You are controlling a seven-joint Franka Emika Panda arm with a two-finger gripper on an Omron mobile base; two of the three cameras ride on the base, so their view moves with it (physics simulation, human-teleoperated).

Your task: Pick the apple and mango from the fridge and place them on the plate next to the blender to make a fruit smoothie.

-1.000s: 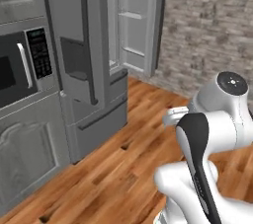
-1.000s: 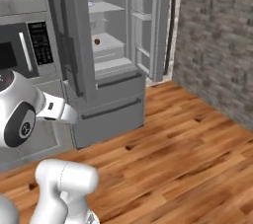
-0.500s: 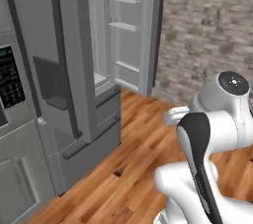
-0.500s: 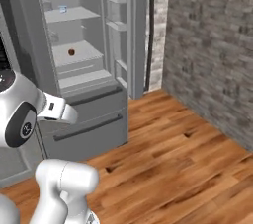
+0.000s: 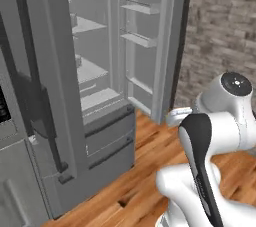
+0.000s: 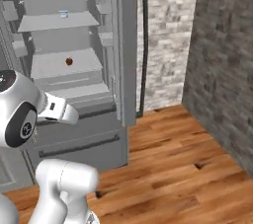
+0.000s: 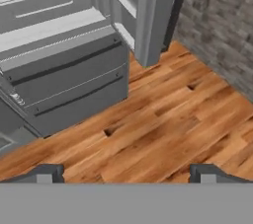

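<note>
One fruit sighted, apparently the apple | fridge open ahead of gripper | jaws spread, empty | step: approach; next: reach onto shelf.

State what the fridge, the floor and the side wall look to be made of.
Fridge: brushed grey steel by its flat sheen, with white, likely plastic, inner shelves. Floor: glossy wood planks, grain and knots showing. Wall: rough grey stone or brick, matte, with mortar lines.

Glossy white rounded arm, black joint caps and panel
</note>
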